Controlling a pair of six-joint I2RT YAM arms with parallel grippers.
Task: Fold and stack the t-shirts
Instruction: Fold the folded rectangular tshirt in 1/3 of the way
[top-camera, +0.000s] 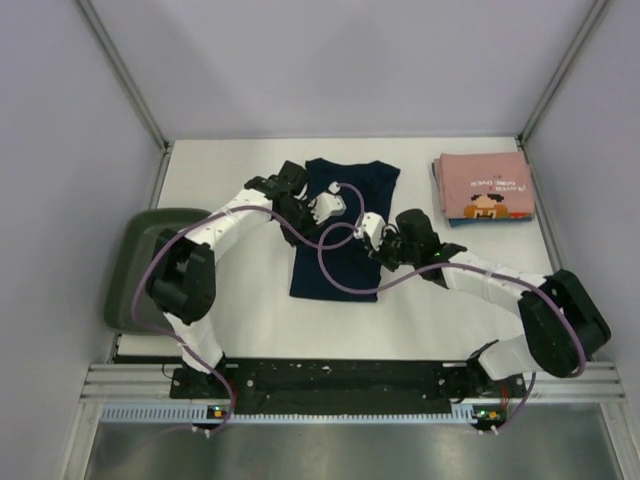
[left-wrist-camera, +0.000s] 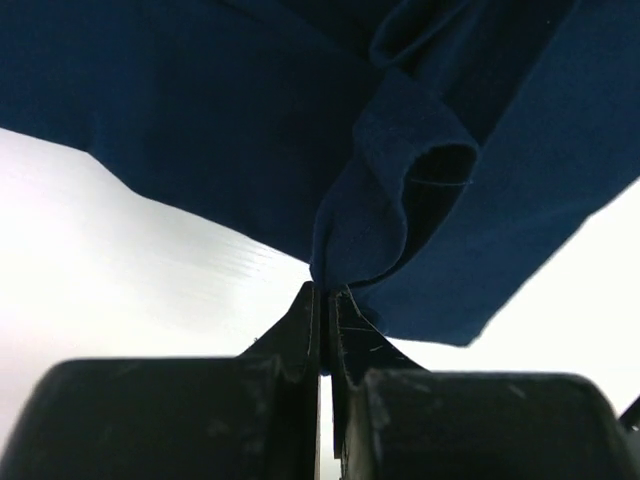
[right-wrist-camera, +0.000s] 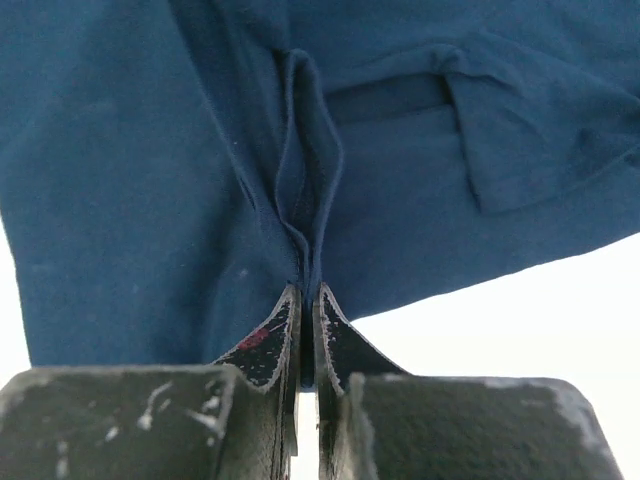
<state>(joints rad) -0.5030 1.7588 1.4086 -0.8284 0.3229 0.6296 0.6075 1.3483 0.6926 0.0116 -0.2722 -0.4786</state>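
Where fingers (left-wrist-camera: 298, 335) close — navy t-shirt (left-wrist-camera: 200, 120), pinched between.

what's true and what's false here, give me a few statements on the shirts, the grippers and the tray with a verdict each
1. The left gripper is shut on a pinch of the navy shirt. True.
2. The pink shirt lies folded at the far right of the table. True.
3. The right gripper hangs open above the pink shirt. False: it is shut on a fold of the navy shirt, near the middle of the table.
4. The navy shirt sits in the green tray. False: it lies on the table, and the tray is off at the left edge, apart from it.
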